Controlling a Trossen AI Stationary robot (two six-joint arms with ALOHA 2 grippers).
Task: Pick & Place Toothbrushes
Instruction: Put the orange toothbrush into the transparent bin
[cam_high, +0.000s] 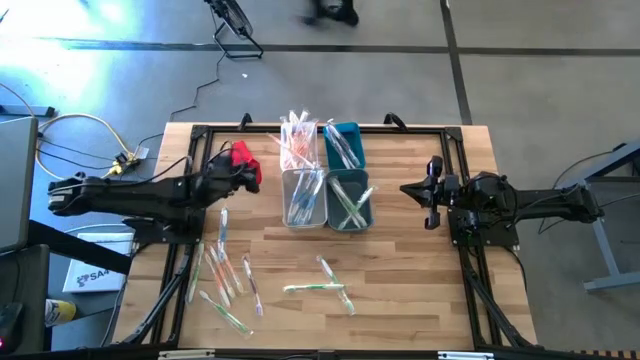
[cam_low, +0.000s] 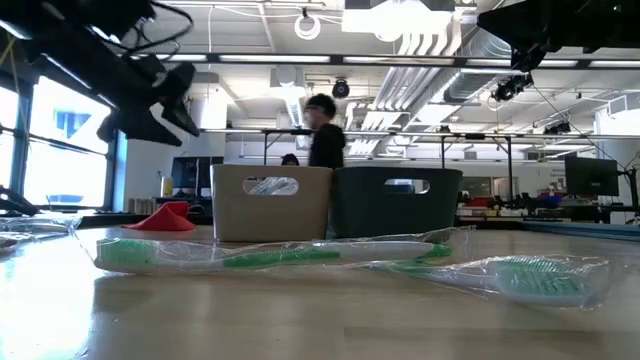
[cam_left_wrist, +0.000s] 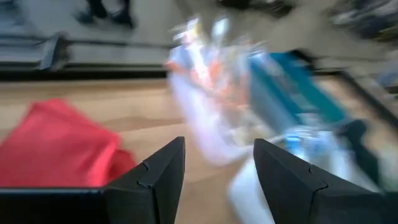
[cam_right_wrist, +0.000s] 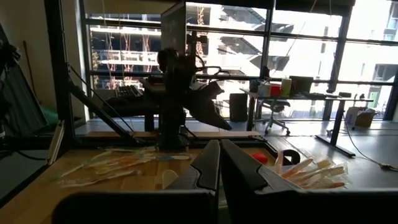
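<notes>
1. The left gripper (cam_high: 248, 172) is held with its fingers (cam_left_wrist: 163, 180) spread and nothing between them, raised above the table (cam_high: 420, 290) beside the red cloth (cam_high: 243, 155).
2. The loose toothbrushes (cam_high: 228, 272) are found at about 6 o'clock from the left gripper in the high view, well apart from it, scattered on the wood near the front left corner.
3. Their long axes are mostly laid from 12 to 6 o'clock, some tilted towards 11 and 5.
4. A smaller group (cam_high: 325, 285) is seen nearer the table's middle, one green brush laid from 9 to 3 o'clock.
5. The bins (cam_high: 325, 170), already holding wrapped brushes, are placed at 3 o'clock from the left gripper, just beside it.
6. The left arm is judged the nearer to the loose pile; the right gripper (cam_high: 432, 193) is kept closed and empty at the right edge.
7. The brushes are thin, clear-wrapped, with pink, green and blue handles.
</notes>
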